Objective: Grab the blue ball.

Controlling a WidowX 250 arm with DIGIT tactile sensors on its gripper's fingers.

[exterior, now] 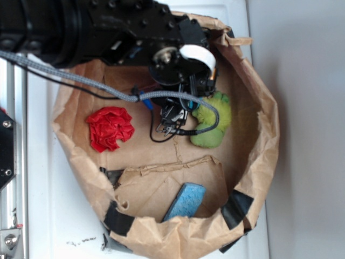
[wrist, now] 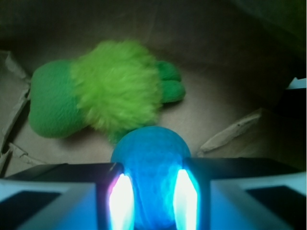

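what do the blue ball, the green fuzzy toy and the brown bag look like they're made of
Small round teal-blue ball: probably rubber or foam, matte, faintly textured.
Fuzzy yellow-green plush toy: fabric, with long fluffy pile on one part and smoother green cloth beside it.
Crumpled brown bag: kraft paper by its creases and rolled rim.

A brown paper bag (exterior: 259,162) with rolled-down, black-taped edges sits on a white surface (exterior: 43,216). On its creased floor lie a crumpled red cloth (exterior: 109,128), a fuzzy green plush toy (exterior: 213,121) and a blue sponge (exterior: 185,202) near the front wall
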